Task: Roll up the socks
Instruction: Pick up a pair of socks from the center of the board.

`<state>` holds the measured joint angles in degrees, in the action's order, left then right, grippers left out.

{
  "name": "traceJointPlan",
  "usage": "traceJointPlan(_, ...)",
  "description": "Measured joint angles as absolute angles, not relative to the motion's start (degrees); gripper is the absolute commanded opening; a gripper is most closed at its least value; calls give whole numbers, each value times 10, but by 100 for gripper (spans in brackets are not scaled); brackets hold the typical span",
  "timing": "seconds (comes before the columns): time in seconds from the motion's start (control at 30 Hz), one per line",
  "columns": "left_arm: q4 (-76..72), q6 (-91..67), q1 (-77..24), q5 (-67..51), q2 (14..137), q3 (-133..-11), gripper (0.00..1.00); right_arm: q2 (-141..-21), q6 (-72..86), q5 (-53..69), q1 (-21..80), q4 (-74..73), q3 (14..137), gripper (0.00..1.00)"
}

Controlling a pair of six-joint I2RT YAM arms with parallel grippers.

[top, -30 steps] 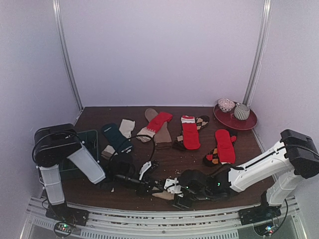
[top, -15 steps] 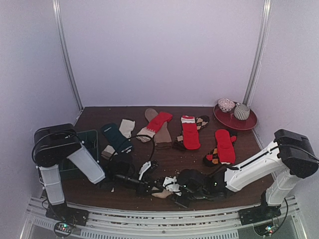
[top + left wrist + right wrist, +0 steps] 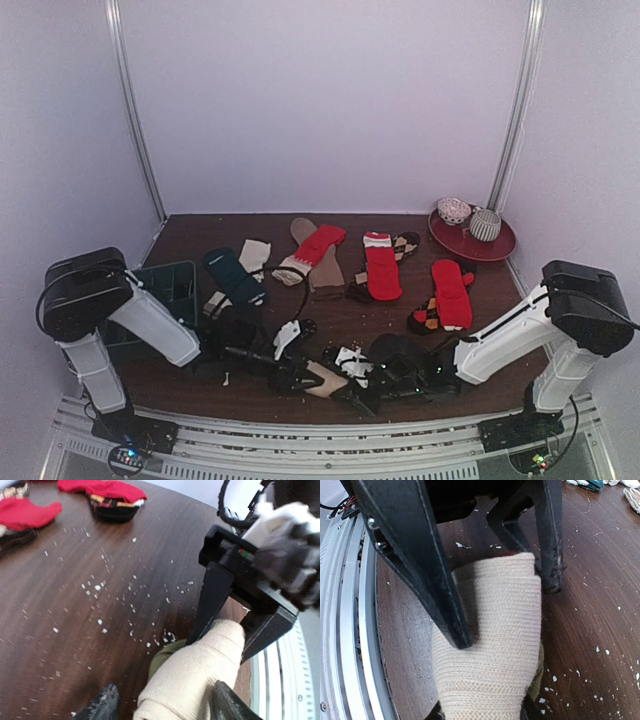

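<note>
The cream sock, bunched into a thick roll, lies on the bench between the two claws, which face each other tip to tip. The left claw stands part open around the roll's near end. One finger is clear of the knit with bare wood between. The other is right at the knit's side, and I cannot tell whether it touches. This claw has hold of nothing.

The right claw is closed on the opposite end of the roll. Its fingers are on either side of the knit. An olive edge peeks out from under the roll.

White flecks dot the wood just off the left claw's side. A pair of red socks lies well beyond the right claw, and a dark teal sock lies well beyond the left claw.

A second ago the left claw was pinched nearly shut and the right claw gaped wide; now they have swapped. The left arm's elbow has swung outward, and more of the roll shows between the claws from above.
</note>
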<state>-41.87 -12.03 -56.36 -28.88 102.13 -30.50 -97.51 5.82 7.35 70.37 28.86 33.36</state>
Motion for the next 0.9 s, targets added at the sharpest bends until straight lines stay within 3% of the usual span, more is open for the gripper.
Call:
traceJointPlan(0.07,-411,-102,-564,-271,993,-295,75,-975,60,82,703,293,332,26)
traceJointPlan(0.17,-408,-79,-564,-243,932,-265,97,-975,60,90,702,294,331,26)
traceJointPlan(0.2,-407,-73,-564,-233,905,-251,98,-976,59,94,702,294,331,26)
traceJointPlan(0.47,-396,-52,-567,-138,709,-171,98,-976,33,109,698,286,336,27)
traceJointPlan(0.77,-356,-56,-567,-52,608,-164,98,-981,-32,151,696,256,356,29)
traceJointPlan(0.9,-371,-34,-567,-112,587,-159,82,-985,-79,179,694,252,360,30)
